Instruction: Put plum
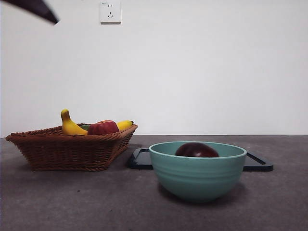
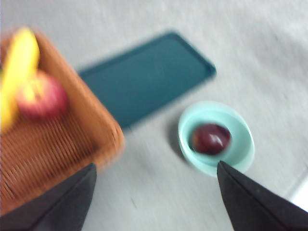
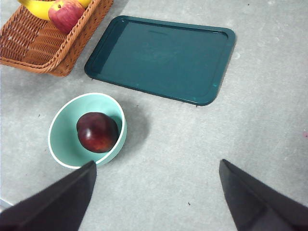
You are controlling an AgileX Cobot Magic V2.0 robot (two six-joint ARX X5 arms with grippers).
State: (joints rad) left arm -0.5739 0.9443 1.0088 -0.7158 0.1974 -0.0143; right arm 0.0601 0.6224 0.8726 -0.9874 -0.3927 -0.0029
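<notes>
Plum (image 3: 97,132) sits in bowl (image 3: 62,144); both tools open.

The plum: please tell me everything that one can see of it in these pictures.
The plum is a round, glossy fruit, dark maroon and almost black, with small highlights on its smooth skin. It lies inside the pale green bowl, resting on the bowl's inner surface, toward one side. From the front view only its top shows above the rim. It looks whole. Nothing else touches it; both grippers are open and well away from it. The left wrist view shows it blurred.
</notes>
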